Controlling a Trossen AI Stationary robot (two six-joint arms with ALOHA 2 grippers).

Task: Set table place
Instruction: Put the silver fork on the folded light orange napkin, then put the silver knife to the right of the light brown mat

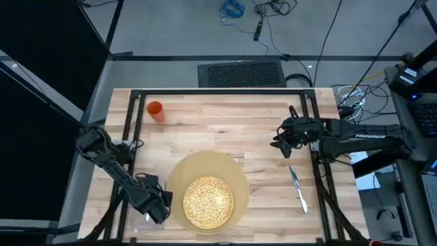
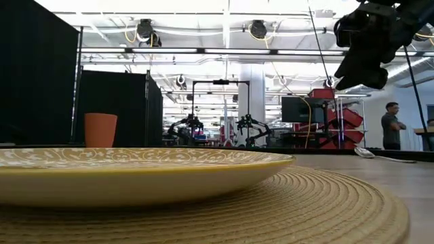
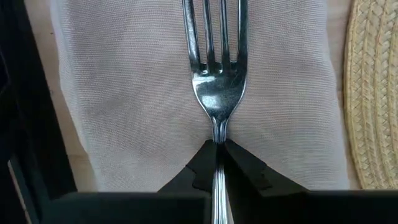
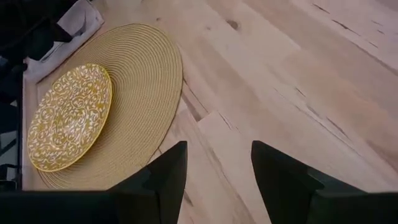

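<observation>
Two grippers in play: the left gripper is clamped on the fork handle, the fork lying on the napkin just beside the mat. The plate sits on that mat. The right gripper hangs above bare bench, fingers apart, beyond the mat, with the knife near it and the cup well apart.
</observation>
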